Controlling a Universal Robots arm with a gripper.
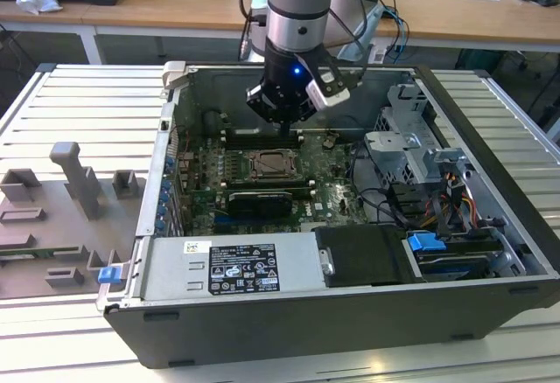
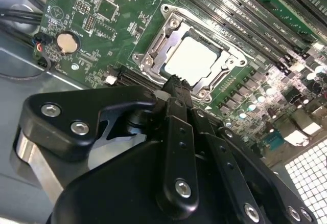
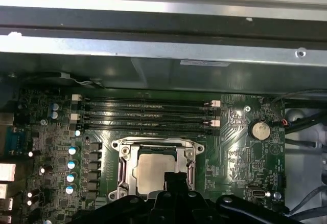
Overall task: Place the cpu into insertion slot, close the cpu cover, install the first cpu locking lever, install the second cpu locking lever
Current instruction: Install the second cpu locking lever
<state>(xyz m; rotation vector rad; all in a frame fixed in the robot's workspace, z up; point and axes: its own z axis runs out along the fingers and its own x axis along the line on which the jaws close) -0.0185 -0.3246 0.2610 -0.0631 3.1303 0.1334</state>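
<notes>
With the chip (image 2: 191,60) seated under its cover (image 2: 153,55), the gripper (image 2: 174,83), fingers pressed together and empty, hovers above; misalignment risks scraping.

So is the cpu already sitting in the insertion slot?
Yes, in the second wrist view the cpu lies flat inside the insertion slot.

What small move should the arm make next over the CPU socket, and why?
Probably a short descent toward the socket edge. The cpu already lies in the insertion slot with the cpu cover down around it, and the gripper hovers just beside that frame.
</notes>
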